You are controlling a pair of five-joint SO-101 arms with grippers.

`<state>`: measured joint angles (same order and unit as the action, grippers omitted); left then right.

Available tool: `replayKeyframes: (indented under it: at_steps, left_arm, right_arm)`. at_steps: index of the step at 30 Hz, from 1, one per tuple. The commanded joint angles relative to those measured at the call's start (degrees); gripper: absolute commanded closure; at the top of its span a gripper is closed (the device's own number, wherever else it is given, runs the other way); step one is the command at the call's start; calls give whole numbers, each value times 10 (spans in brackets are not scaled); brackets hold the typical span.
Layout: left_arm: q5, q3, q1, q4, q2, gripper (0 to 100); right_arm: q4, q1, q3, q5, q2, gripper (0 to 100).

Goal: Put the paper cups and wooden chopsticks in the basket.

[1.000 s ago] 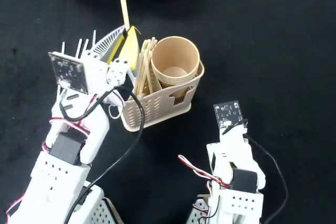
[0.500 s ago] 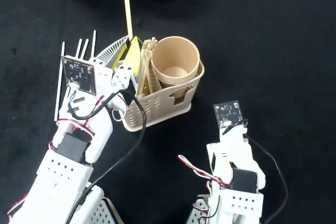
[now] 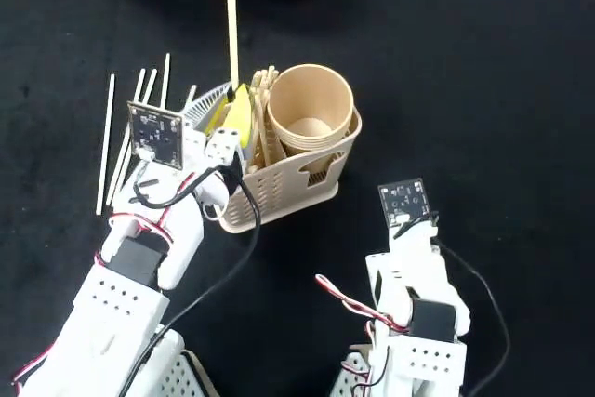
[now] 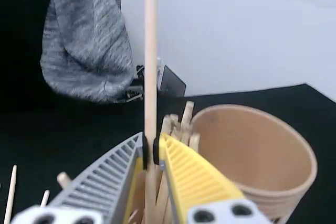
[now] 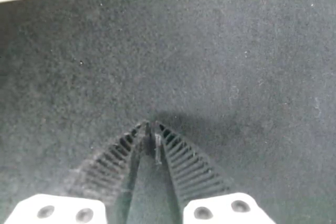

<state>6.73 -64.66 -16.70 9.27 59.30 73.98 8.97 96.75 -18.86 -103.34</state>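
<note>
One chopstick [image 4: 150, 51] is clamped upright in the left jaws, over the basket [image 3: 279, 191] beside the cups [image 3: 310, 104]. It should be lowered straight before release. Right jaws closed on nothing.

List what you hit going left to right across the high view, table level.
Loose chopsticks → left gripper shut on an upright chopstick → chopstick bundle → stacked paper cups → right arm. The basket spans several of these, so it is left unplaced.
</note>
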Motion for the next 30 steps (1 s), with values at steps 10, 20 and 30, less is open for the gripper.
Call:
replayKeyframes:
  at_steps: [10, 20, 30]
  left_arm:
    - [4, -17, -5, -11, 4, 971]
    - [3, -30, -32, -10, 4, 971]
    - [2, -38, -48, -11, 3, 971]
  right_arm:
    - [3, -6, -2, -4, -40, 985]
    - [3, -6, -2, -4, -40, 985]
    - [3, -6, -2, -4, -40, 985]
